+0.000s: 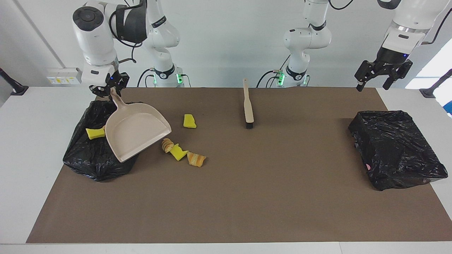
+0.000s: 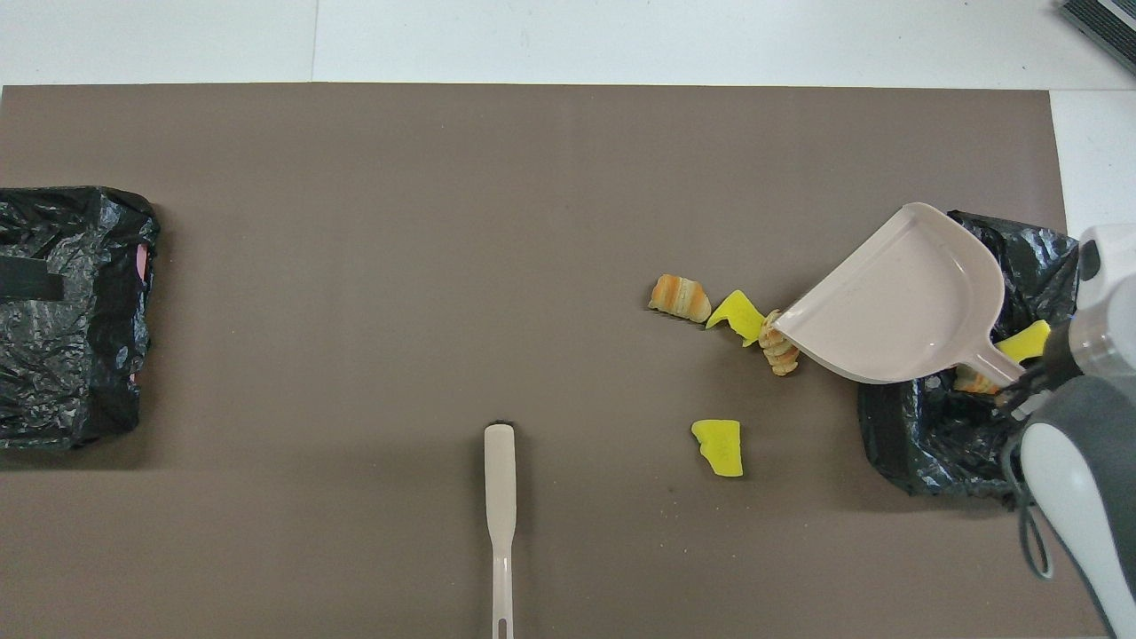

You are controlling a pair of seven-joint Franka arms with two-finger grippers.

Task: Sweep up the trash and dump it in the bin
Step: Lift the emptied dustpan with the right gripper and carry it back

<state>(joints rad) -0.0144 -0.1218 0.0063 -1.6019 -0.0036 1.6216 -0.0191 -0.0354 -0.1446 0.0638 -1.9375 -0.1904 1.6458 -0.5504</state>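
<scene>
My right gripper [image 1: 109, 92] is shut on the handle of the beige dustpan [image 1: 136, 132] [image 2: 896, 306]. The pan is empty and hangs face up over the black-lined bin [image 1: 95, 162] [image 2: 941, 435] at the right arm's end, its lip toward the loose trash. In the bin lie a yellow wedge [image 1: 94, 133] [image 2: 1025, 342] and a bread piece [image 2: 974, 382]. On the mat lie a croissant bit [image 1: 167, 145], a yellow wedge [image 1: 178, 152], another croissant bit [image 1: 196, 159] and a lone yellow wedge [image 1: 189, 121]. My left gripper [image 1: 372, 85] hangs open and empty.
A beige hand brush [image 1: 248, 106] [image 2: 500, 497] lies on the brown mat [image 1: 247, 197] near the robots, mid-table. A second black-lined bin [image 1: 395, 148] [image 2: 71, 311] stands at the left arm's end, under the waiting left arm.
</scene>
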